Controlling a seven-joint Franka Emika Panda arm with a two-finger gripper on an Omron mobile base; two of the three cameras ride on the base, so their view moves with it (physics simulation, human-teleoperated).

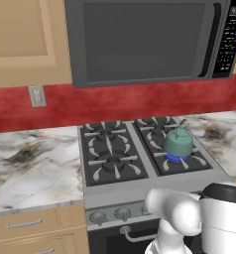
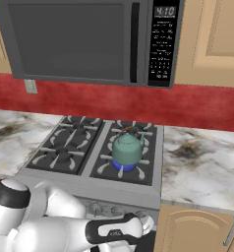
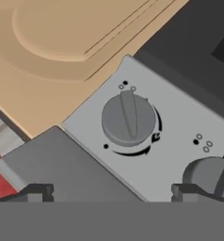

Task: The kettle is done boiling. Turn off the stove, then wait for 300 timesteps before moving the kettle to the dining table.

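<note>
Nearest the camera on the hand, the claw (image 3: pixel 111 192) hangs in front of the stove's control panel with its two dark fingertips (image 3: pixel 36 192) spread wide apart and holding nothing, one tip low on each side of the picture. Centred between them, just beyond, sits a round grey knob (image 3: pixel 128 117) with a raised ridge across its face and a curved arrow printed beneath it; the claw seems lined up this way so the tips can close across that ridge and twist it. A second knob (image 3: pixel 210 175) peeks in at the lower right edge. From the base cameras, the white arm (image 2: pixel 89 231) reaches low across the front of the stove (image 1: pixel 140 191), with its hand at the right end of the knob row, beside a tan cupboard door (image 2: pixel 197 231). Further back, the small teal kettle (image 1: pixel 178 142) stands upright on the near right burner, where a ring of blue flame (image 1: pixel 175 158) shows beneath it, so the gas is judged to be on and the knob not yet turned. Marble worktop (image 1: pixel 30 168) flanks the stove on both sides. Behind runs a red wall (image 1: pixel 140 101), and above hangs a dark grey microwave (image 1: pixel 149 39).
</note>
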